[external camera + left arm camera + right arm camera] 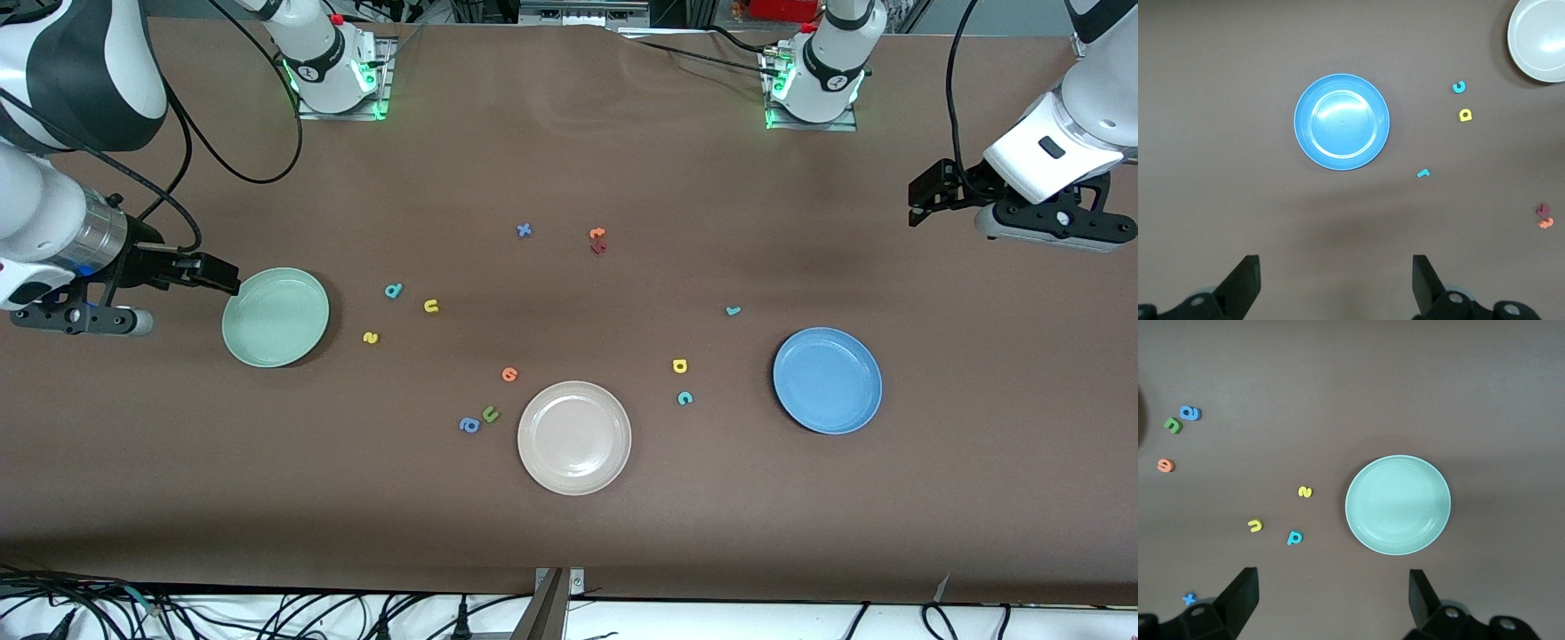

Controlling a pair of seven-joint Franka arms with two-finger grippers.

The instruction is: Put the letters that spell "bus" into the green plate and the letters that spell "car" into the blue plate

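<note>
Cream-white plate (pixel 574 437) on brown table (pixel 569 533), roughly midway between right gripper (pixel 222 276) and left gripper (pixel 920 200), well apart from both. Green "u" (pixel 490 413) and blue "a" (pixel 469 426) close together beside the plate, toward the right gripper. Orange letter (pixel 509 374) near them. Blue "x" (pixel 524 230) and orange-and-dark-red letter pair (pixel 597 240), touching, lie between the grippers.

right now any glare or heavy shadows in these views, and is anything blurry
Front view: soft sheen on the white plate, green glow at both arm bases. Left wrist view: bright highlight inside the blue plate, faint shadow beside it. Right wrist view: mild glare in the green plate; letters stay sharp.
</note>
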